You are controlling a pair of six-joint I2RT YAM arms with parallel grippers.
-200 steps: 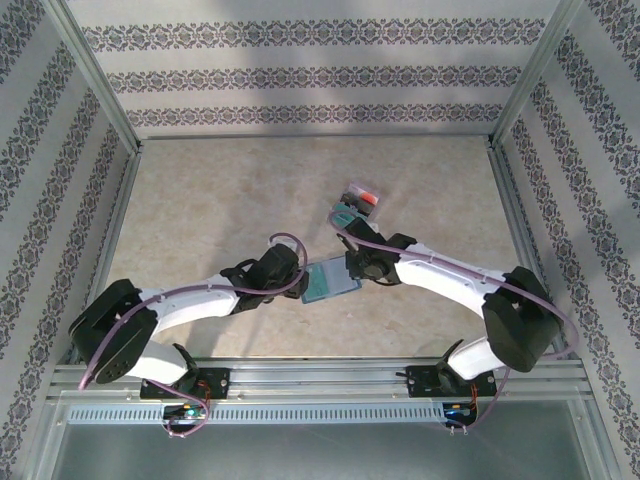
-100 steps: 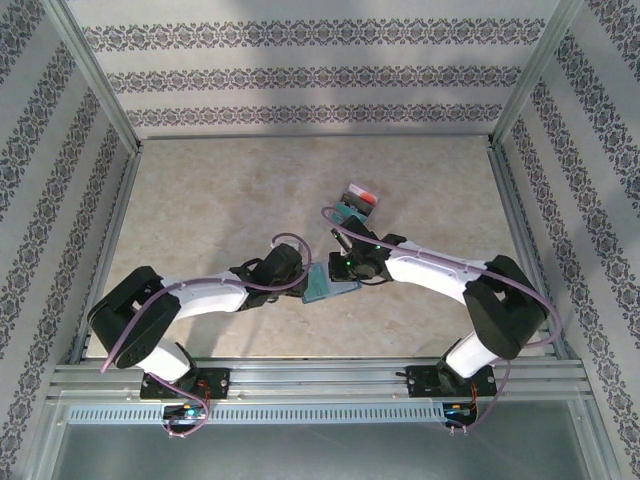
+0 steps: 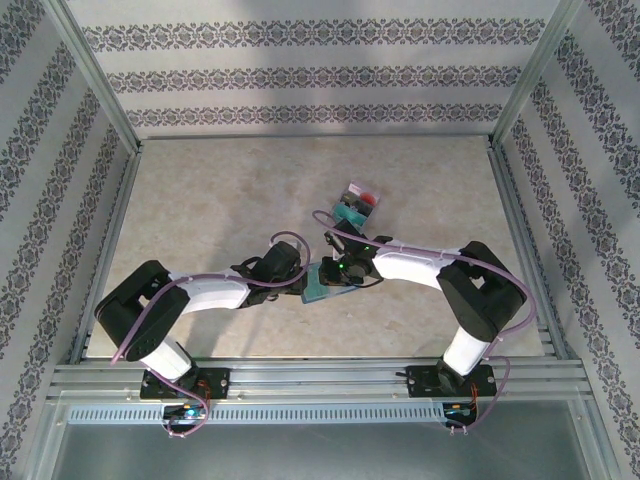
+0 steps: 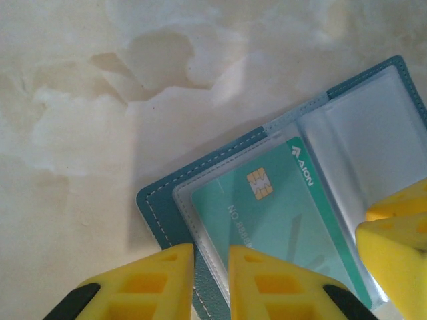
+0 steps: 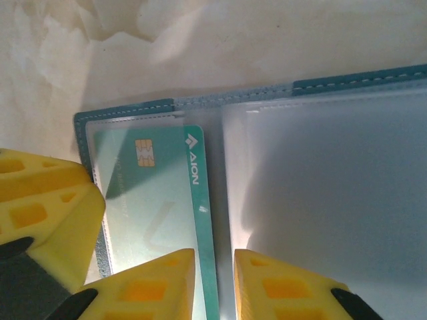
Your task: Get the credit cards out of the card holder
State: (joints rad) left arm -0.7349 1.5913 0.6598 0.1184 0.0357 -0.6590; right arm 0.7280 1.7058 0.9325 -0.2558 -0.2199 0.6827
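Now | right gripper (image 5: 213,287) has swung left onto card holder (image 3: 322,283), mid-scene | fingers nearly together astride teal card (image 5: 153,213), hold unclear | left gripper (image 4: 211,280) closing on card holder's left edge | pull-out looks imminent | loose cards (image 3: 358,200) lie just beyond holder.

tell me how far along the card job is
Done: a few cards lie piled on the table. In hand: the left gripper is closing on the edge of the open holder while the right gripper is still part open over the teal card, which sits partly out of its sleeve. Left: pull that card free; the other sleeve looks empty.
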